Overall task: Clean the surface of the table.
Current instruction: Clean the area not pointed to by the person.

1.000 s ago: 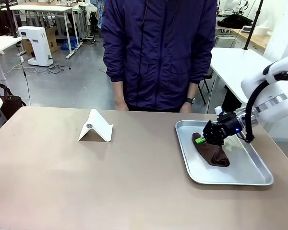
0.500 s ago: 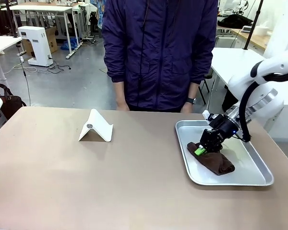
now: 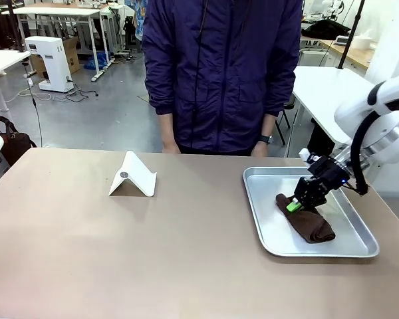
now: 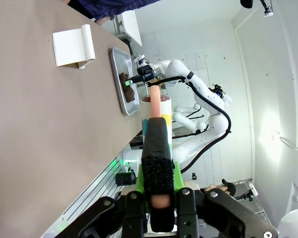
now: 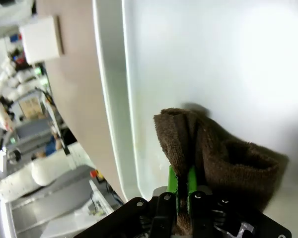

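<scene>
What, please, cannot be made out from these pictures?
- Left wrist view: what the dark, peach-tipped object in the left gripper is; seen end-on.
- Front view: the part of the cloth inside the right gripper, hidden by its fingers.
- Front view: the mark on the white stand, too small.

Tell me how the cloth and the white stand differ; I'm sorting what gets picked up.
The cloth is brown and crumpled; the stand is white, folded like a tent. The cloth lies in the tray, the stand on the bare table. The right gripper pinches the cloth; nothing touches the stand.
</scene>
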### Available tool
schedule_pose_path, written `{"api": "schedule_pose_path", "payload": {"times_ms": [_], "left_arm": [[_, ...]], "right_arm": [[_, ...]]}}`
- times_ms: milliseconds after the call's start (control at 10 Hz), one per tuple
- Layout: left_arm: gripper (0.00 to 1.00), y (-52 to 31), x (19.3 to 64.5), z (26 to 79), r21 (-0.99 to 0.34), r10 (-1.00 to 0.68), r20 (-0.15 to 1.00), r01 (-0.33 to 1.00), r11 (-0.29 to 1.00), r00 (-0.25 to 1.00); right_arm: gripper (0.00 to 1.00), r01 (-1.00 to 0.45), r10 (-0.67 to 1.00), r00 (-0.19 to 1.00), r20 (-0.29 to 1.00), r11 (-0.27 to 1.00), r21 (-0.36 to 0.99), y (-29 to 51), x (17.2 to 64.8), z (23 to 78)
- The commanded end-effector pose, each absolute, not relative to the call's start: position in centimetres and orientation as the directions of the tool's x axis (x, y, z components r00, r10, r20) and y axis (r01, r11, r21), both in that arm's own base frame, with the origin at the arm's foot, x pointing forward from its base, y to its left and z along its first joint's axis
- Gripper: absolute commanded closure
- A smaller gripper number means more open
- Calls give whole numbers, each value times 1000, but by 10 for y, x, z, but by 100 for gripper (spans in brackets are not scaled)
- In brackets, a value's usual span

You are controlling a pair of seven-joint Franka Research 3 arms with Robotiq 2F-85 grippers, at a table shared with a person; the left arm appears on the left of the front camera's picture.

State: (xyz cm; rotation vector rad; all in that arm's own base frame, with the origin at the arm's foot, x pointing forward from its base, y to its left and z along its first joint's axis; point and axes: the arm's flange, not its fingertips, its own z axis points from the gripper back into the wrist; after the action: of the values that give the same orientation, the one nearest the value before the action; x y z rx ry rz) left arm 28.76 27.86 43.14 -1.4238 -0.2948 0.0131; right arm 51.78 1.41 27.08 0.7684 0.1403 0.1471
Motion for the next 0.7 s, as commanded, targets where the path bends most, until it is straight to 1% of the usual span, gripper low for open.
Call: {"api": "schedule_pose_path", "payload": {"times_ms": [0,100,300,400,600], "left_arm": [[78,275,288,436,-975,198,198,171,144,960],[78,275,288,436,-975,198,198,171,144,960],[78,275,288,436,-975,198,198,171,144,960],[78,275,288,436,-975,198,198,171,144,960],[78,275,288,436,-975,198,198,171,144,960]], "right_arm": [[92,-86,49,996,71,653,752,-3,512,274],[92,-78,-17,994,110,604,793,-15,511,281],[92,-62,-123,983,137,479,876,-35,505,296],[92,-48,-164,979,118,378,924,-42,500,304],[92,24,-195,981,2,132,991,-52,486,320]]}}
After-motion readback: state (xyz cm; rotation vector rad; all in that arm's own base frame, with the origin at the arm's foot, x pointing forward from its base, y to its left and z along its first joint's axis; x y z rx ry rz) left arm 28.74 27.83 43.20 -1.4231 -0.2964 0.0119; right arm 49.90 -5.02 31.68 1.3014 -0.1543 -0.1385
